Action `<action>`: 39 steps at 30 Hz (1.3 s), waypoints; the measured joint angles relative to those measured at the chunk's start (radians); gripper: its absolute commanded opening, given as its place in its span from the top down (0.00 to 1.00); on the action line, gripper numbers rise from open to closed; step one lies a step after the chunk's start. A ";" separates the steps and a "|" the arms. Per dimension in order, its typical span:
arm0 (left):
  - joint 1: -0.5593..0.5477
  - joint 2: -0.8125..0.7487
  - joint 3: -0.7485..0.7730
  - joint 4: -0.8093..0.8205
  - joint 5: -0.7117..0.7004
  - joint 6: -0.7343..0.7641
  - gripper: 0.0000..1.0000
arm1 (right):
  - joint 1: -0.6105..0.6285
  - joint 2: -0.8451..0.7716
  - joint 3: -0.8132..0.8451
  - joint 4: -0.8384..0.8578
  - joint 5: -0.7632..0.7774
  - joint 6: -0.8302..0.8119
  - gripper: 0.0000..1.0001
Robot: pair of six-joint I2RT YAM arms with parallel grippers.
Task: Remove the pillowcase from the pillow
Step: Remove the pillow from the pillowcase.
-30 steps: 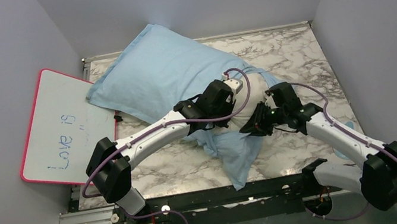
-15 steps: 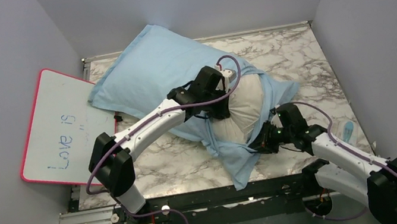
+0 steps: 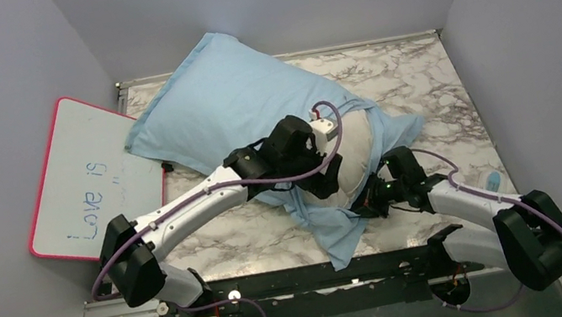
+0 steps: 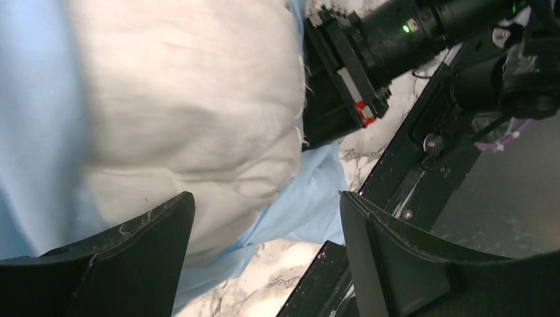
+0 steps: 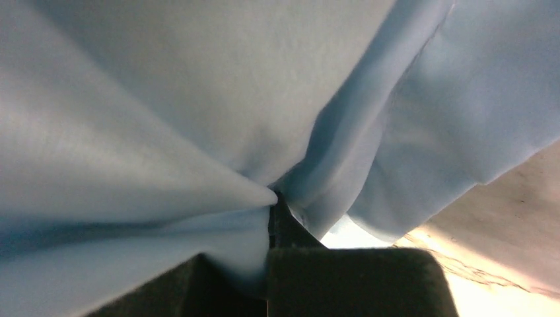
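The light blue pillowcase [image 3: 226, 99] still covers the far part of the pillow, whose off-white end [image 3: 350, 156] bulges out of the case's open mouth. My left gripper [image 3: 330, 175] hangs open over that bare end. In the left wrist view its fingers [image 4: 135, 254] stand wide apart, with the pillow [image 4: 198, 105] and a fold of pillowcase [image 4: 310, 205] beyond them and nothing between them. My right gripper [image 3: 371, 198] sits low at the pillow's near right side. In the right wrist view it [image 5: 272, 201] is shut on a bunched fold of the pillowcase [image 5: 198, 99].
A pink-rimmed whiteboard [image 3: 89, 180] with writing leans past the table's left edge, next to the pillowcase's far corner. Grey walls close in the back and both sides. A black rail [image 3: 305, 278] runs along the near edge. A small pale object [image 3: 492, 179] lies at the right.
My left gripper has opened and let go over the pillow's bare end. My right gripper dropped to the pillow's near right side and shut on the pillowcase. More white pillow shows.
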 measured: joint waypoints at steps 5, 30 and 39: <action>-0.125 -0.016 -0.019 -0.014 -0.150 0.001 0.17 | 0.000 0.002 0.011 -0.010 0.001 0.004 0.98; -0.145 0.296 0.069 0.040 -0.297 -0.034 1.00 | -0.002 -0.120 -0.019 -0.055 0.050 0.018 0.98; 0.017 0.331 0.272 -0.074 -0.029 -0.098 1.00 | -0.007 -0.093 -0.001 0.005 0.050 -0.052 0.97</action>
